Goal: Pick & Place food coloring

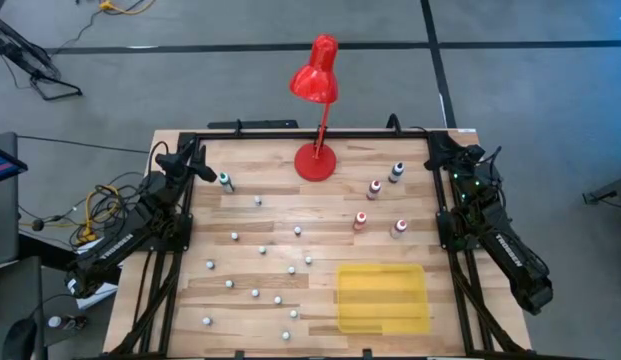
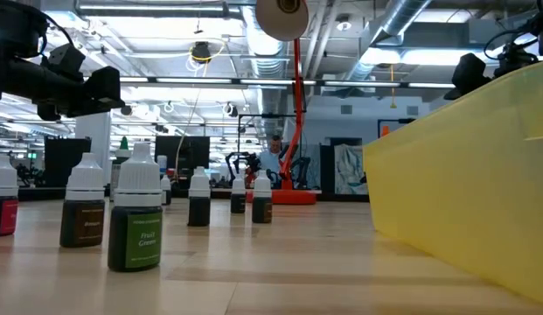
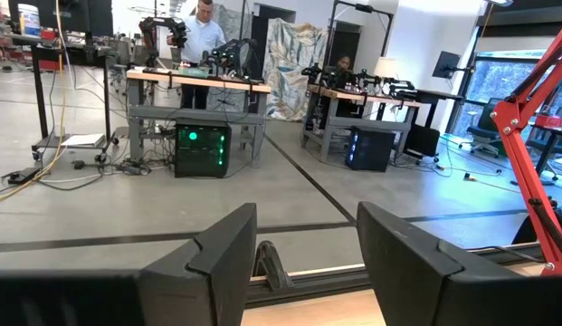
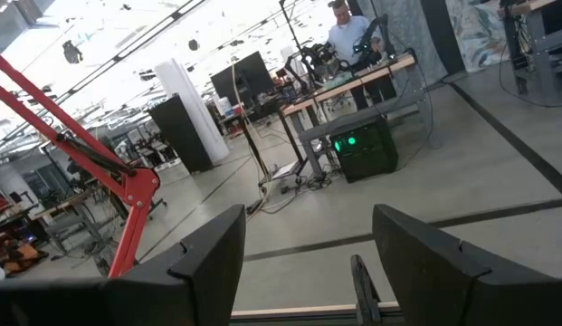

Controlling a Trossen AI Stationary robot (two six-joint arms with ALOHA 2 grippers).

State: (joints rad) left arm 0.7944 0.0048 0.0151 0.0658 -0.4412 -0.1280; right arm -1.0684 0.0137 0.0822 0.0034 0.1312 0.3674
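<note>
The food coloring is several tiny white-capped bottles standing upright on the wooden table (image 1: 290, 215). A teal one (image 1: 224, 181) is at the far left. A dark one (image 1: 396, 172) and three reddish ones (image 1: 374, 188) (image 1: 360, 220) (image 1: 399, 228) are at the far right. The low view shows a green bottle (image 2: 135, 219), a brown one (image 2: 83, 207) and a red one (image 2: 1, 203). My left gripper (image 1: 196, 158) (image 3: 303, 231) waits open at the far-left corner. My right gripper (image 1: 442, 153) (image 4: 308, 226) waits open at the far-right corner. Both point level past the far edge, with nothing between their fingers.
A red desk lamp (image 1: 316, 160) stands on its round base at the far middle. A yellow tray (image 1: 382, 296) lies near the front right edge. Several small white round things (image 1: 255, 293) dot the table's left half. A person (image 3: 204, 36) stands at benches far behind.
</note>
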